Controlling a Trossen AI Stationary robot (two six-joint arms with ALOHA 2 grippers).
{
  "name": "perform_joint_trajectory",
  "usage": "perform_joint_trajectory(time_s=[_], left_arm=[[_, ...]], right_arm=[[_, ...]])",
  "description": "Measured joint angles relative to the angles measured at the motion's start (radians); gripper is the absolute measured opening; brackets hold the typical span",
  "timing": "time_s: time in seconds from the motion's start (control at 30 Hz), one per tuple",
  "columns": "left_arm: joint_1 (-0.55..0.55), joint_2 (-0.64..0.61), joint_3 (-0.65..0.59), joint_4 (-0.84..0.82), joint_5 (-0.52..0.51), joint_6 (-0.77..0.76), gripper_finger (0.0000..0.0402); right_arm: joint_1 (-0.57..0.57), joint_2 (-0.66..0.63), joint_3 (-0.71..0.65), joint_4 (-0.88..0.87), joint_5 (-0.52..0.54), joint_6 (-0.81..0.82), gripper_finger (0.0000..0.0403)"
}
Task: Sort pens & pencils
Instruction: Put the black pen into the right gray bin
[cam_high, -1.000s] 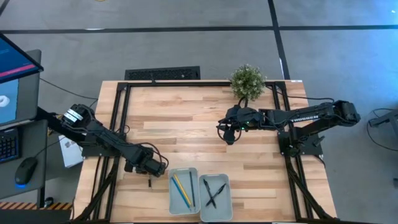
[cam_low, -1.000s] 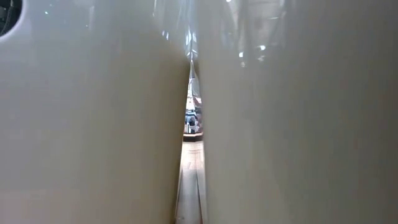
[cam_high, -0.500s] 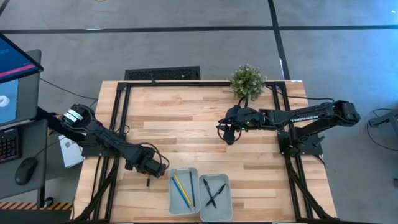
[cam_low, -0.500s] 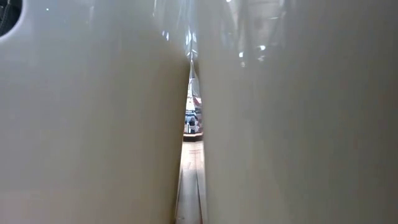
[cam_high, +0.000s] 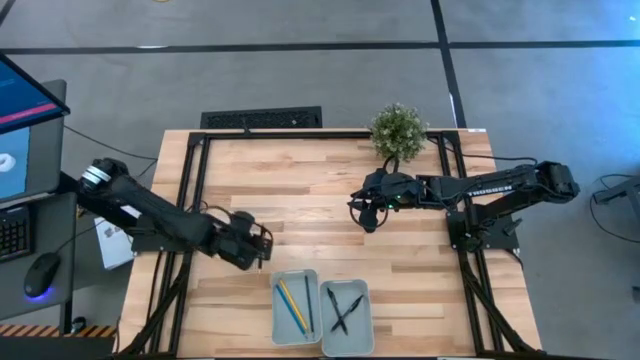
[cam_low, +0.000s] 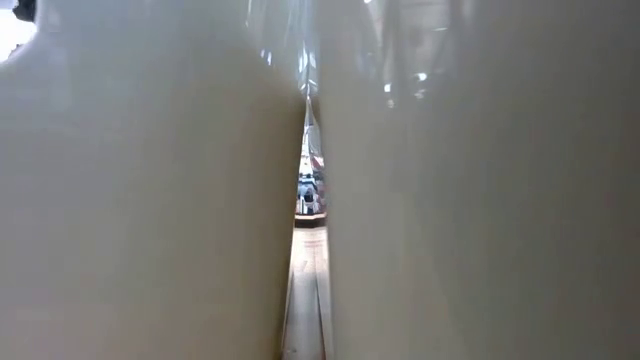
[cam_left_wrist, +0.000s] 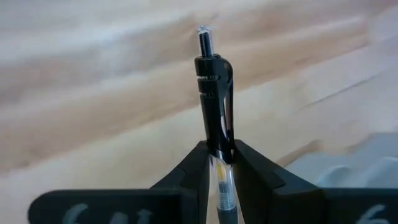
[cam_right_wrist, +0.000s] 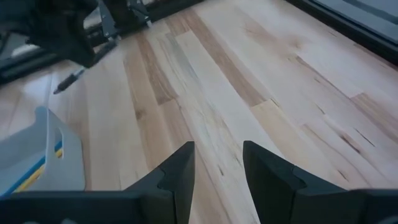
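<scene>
My left gripper (cam_high: 256, 246) hovers above the table's near left part, shut on a black pen (cam_left_wrist: 211, 87). The right wrist view shows that pen (cam_right_wrist: 69, 79) sticking out of the gripper, slanting down. Close by at the near edge stand two pale trays. The left tray (cam_high: 295, 305) holds a yellow and a blue pencil (cam_high: 292, 302) lying flat. The right tray (cam_high: 346, 317) holds two crossed black pens (cam_high: 345, 312). My right gripper (cam_high: 372, 215) waits open over the table's middle, with nothing between its fingers (cam_right_wrist: 177, 168). My left gripper pinches the pen's barrel just behind the clip (cam_left_wrist: 219, 142) between its two fingers. The pen runs across the fingers, and its clip end and push button stick out to one side. The fingers slant down from above. The pen is lifted clear of the table.
A small potted plant (cam_high: 398, 130) stands at the far edge, right of centre. The trays' pale walls (cam_low: 150, 200) fill the low view but for a narrow gap. Bare wood (cam_high: 300, 200) lies between the two arms.
My left gripper has risen from the table near the left tray, drifted a little toward the far edge, and turned. The black pen that lay on the wood under it has come up with it and is now clear of the table.
</scene>
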Motion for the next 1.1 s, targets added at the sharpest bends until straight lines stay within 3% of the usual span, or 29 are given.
perform_joint_trajectory(time_s=[0.23,0.37,0.57,0.87,1.1], left_arm=[[0.071,-0.228,0.001,0.14,-0.234,0.338,0.005],[0.126,-0.283,0.002,0.362,-0.251,0.641,0.005],[0.224,-0.26,0.003,0.655,-0.121,0.923,0.005],[0.336,-0.109,0.003,0.845,0.103,1.027,0.005],[0.353,0.011,0.003,1.126,0.25,1.157,0.005]], right_arm=[[0.003,0.0,0.0,0.119,-0.049,0.058,0.0157],[0.003,0.0,0.0,0.226,-0.129,0.059,0.0157],[0.023,0.0,0.0,0.36,-0.172,0.06,0.016],[0.071,0.0,0.0,0.468,-0.161,0.06,0.0224],[0.094,0.0,0.0,0.469,-0.157,0.06,0.0259]])
